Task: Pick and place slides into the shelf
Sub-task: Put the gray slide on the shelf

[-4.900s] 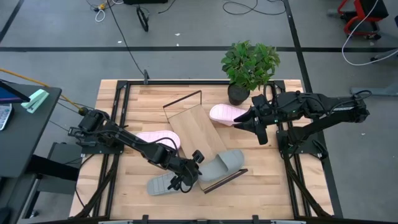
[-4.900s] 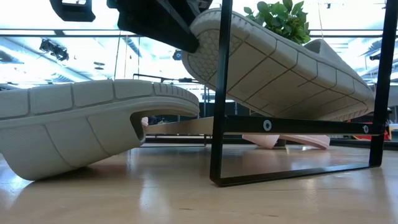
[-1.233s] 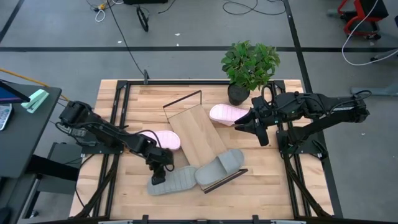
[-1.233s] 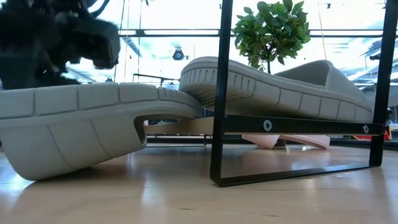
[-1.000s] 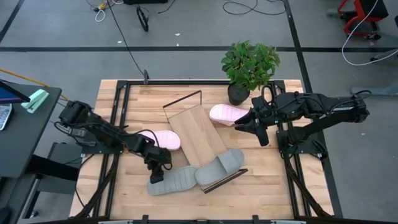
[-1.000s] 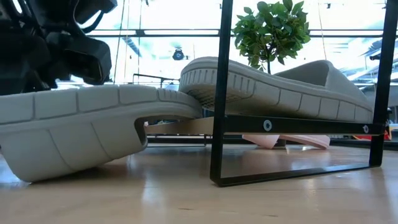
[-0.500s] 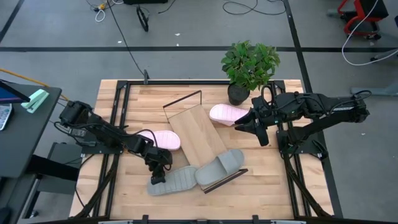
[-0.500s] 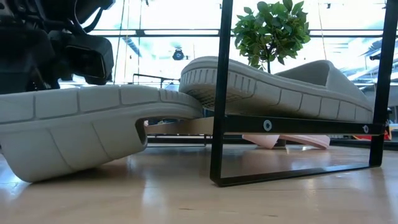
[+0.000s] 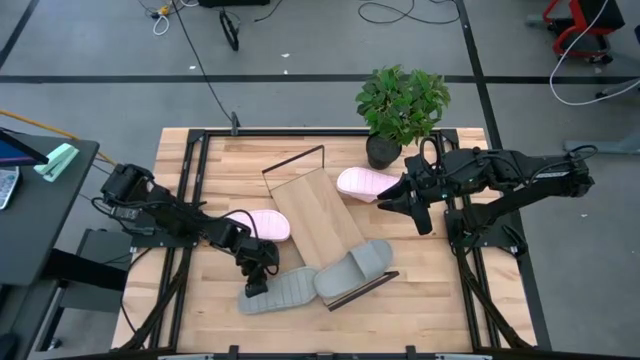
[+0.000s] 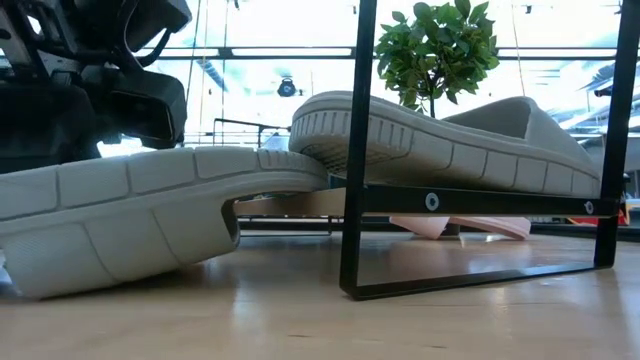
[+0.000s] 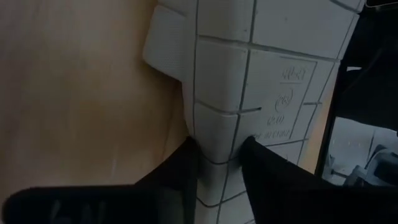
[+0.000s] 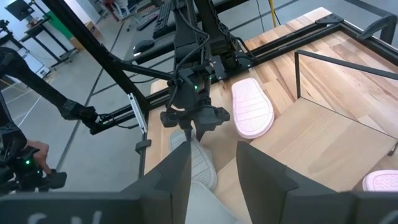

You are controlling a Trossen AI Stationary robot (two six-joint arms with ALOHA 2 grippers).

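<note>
left gripper (image 9: 255,281) clamps sole-up grey-green foam slide (image 9: 277,291) near tabletop (image 9: 420,295) front edge | right gripper (image 9: 396,198) spread, empty, above pale pink slide (image 9: 362,183)

the left hand (image 11: 216,163) has its two dark fingers (image 11: 177,171) closed on the rim of a grey-green slide (image 11: 261,81), one on each side of the sole's edge. the slide shows its underside: a grid of grooved blocks with small moulded marks. beside it lies the light wood of the bench (image 11: 74,93).
</note>
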